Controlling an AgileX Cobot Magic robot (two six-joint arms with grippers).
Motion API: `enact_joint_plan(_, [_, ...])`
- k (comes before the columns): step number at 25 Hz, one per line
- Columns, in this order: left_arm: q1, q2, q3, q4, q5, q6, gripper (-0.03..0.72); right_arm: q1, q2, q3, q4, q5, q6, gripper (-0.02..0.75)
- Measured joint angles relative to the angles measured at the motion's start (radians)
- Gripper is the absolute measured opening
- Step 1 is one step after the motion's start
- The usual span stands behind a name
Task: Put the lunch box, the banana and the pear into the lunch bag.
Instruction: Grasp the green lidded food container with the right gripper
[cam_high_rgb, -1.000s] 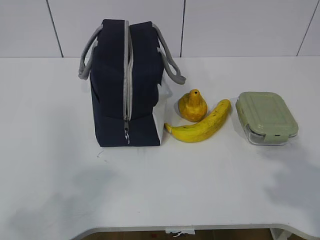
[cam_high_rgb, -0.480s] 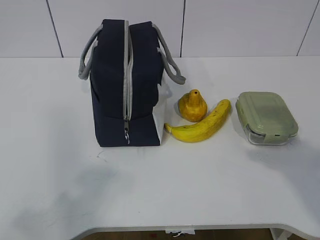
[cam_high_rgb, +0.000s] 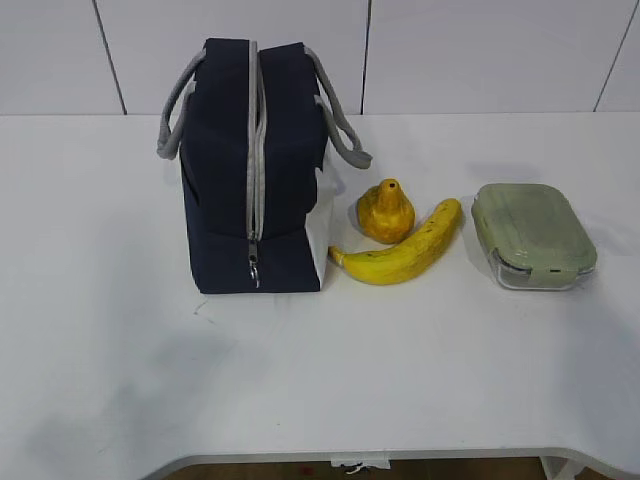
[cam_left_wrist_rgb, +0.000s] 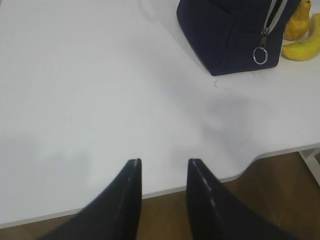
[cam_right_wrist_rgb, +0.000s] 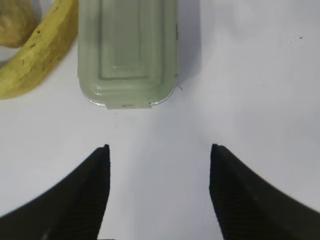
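Lunch bag (cam_high_rgb: 255, 170): stands upright on the table (cam_high_rgb: 100, 330), its grey zipper (cam_high_rgb: 252, 150) run down to the ring pull (cam_left_wrist_rgb: 260, 55) near the base, so the bag looks unzipped and things can go in.
Bag contents: hidden behind the fabric; I cannot tell whether anything is inside.
Pear (cam_high_rgb: 385, 212): on the table just right of the bag, touching or nearly touching the banana (cam_high_rgb: 400, 250).
Lunch box (cam_high_rgb: 532, 235): rightmost, apart from the fruit, green lid clipped on; nothing can be made out inside it.
Left gripper (cam_left_wrist_rgb: 162, 167): released, partly spread, empty, over bare table short of the bag; probably placed to reach the ring pull.
Right gripper (cam_right_wrist_rgb: 157, 150): released wide, empty, lined up just short of the lunch box, not wide enough to straddle it.
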Motion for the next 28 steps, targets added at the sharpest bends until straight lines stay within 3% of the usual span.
enact_joint_plan(3, [0.0,0.0,0.0,0.0,0.0,0.0,0.236,-0.096,0.079,-0.056,0.145,0.027,-0.132,0.487])
enact_joint_plan(6, [0.0,0.0,0.0,0.0,0.0,0.0,0.236,-0.243,0.162,-0.098,0.366,0.084,-0.318,0.487])
enact_joint_plan(13, [0.0,0.0,0.0,0.0,0.0,0.0,0.237,-0.442,0.346,-0.11,0.684,0.217,-0.722,0.487])
enact_joint_plan(20, [0.0,0.0,0.0,0.002,0.0,0.0,0.237,-0.491,0.615,-0.194,0.919,0.273,-0.948,0.486])
enact_joint_plan(28, [0.0,0.0,0.0,0.002,0.0,0.0,0.237,-0.493,0.826,-0.334,1.01,0.269,-0.967,0.486])
